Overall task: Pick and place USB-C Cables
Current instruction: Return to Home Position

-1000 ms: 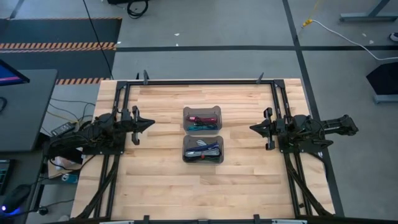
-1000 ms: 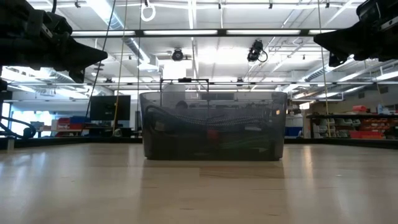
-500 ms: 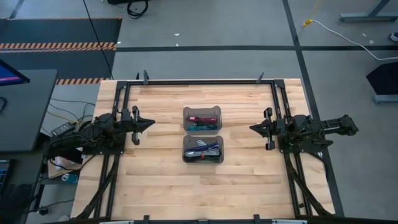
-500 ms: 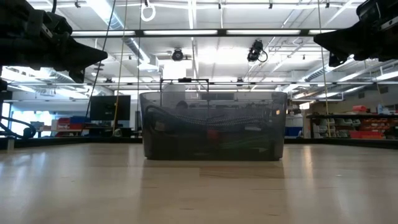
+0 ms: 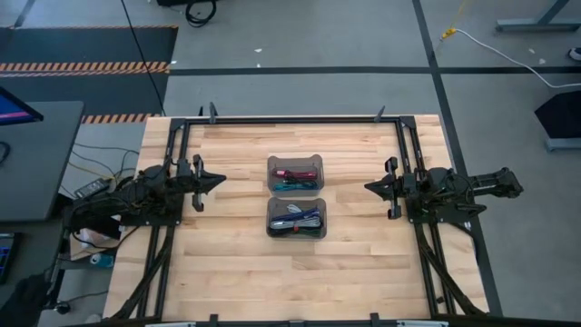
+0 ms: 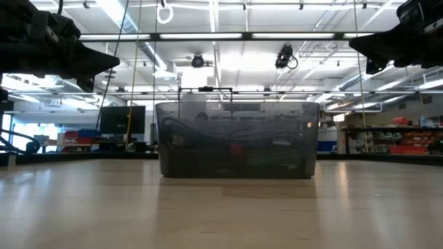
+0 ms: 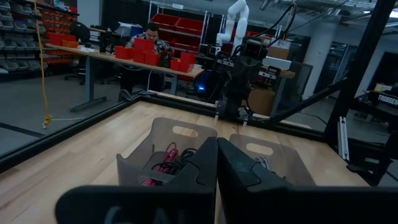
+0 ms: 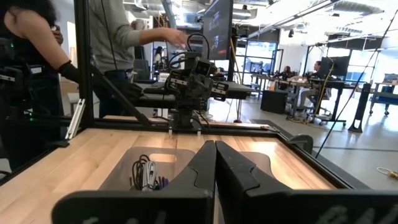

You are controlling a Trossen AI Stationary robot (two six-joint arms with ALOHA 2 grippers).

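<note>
- We find two translucent grey bins at the centre of the wooden table (image 5: 236,272). They sit one behind the other, just beside each other, long sides facing.
- The near bin (image 5: 270,218) holds a bundle of USB-C cables (image 5: 300,218). We make out white, purple and dark strands, all inside its walls.
- In the low view, the near bin (image 6: 235,111) stands flat on the table and hides the bin behind it.
- The far bin (image 5: 270,173) holds a magenta cable (image 5: 297,173), with a teal cable (image 5: 295,184) beside it.
- The left gripper (image 5: 221,183) hangs above the table to the left of the bins, well apart from them. It is about level with the far bin and points toward it.
- The left wrist view shows the left gripper's fingers (image 7: 217,144) pressed together, with nothing between them.
- The right gripper (image 5: 368,188) mirrors this on the right side, well apart from the bins. Its fingers (image 8: 215,149) are likewise pressed together and hold nothing.
- Beyond the table, a white cord (image 5: 508,50) with a yellow end lies on the floor at the far right.
- In the right wrist view, a person (image 8: 115,37) stands past the table's left side.
</note>
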